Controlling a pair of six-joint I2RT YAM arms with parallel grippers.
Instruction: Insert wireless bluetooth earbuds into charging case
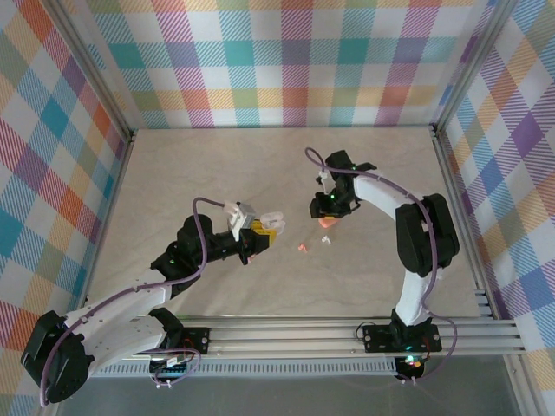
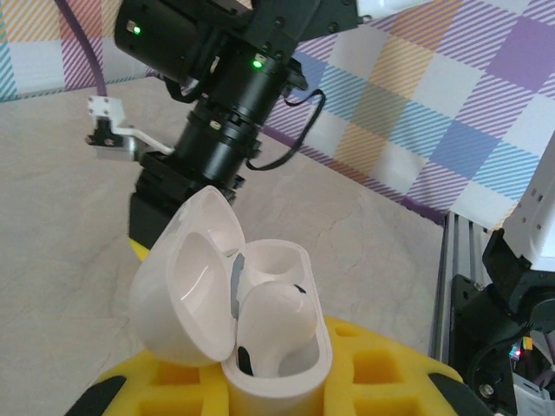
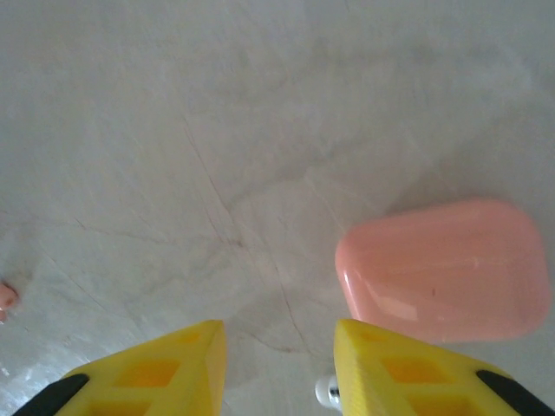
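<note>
One white plastic earbud (image 2: pixel 277 316) seated in open white pebble-shaped case (image 2: pixel 286 390), gripped by left pincer (image 1: pixel 263 229); right pincer (image 3: pixel 277 347) gapes; salmon-pink earbud (image 1: pixel 301 248) loose on worktop (image 1: pixel 217 165).

Stretches the black-and-white jointed left arm (image 1: pixel 130 305), raised, from the near-left corner toward the middle of the workspace, elbow bent. Clamps the yellow-padded two-finger left gripper (image 1: pixel 265 230) tight on an open white pebble-shaped plastic case (image 2: pixel 286 381). Stands the matching black-and-white right arm (image 1: pixel 418 260) upright from its base at near right, folds it leftward at the raised elbow, tips the black wrist down. Points the yellow-fingered right gripper (image 3: pixel 277 338) straight downward, fingers (image 3: pixel 165 373) parted, a clear gap between. Shows green lights on the right wrist.
</note>
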